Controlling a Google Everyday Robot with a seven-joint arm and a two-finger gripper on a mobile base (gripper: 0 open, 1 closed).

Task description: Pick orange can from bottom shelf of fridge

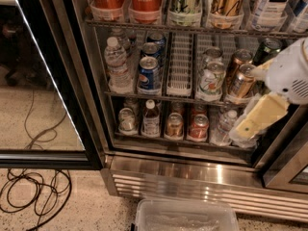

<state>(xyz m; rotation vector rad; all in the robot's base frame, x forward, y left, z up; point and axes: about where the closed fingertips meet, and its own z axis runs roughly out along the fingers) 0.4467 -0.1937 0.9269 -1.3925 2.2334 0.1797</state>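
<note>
Camera view, orange can [174, 125] on bottom shelf [159, 139] beside red can [198, 127], gripper [246, 125] at shelf's right end, state unclear

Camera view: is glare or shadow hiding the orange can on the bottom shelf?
Camera view: no; the orange can is dim but readable on the shadowed bottom shelf; glare lies on the steel base; the pincer hangs brightly lit at the right edge.
</note>
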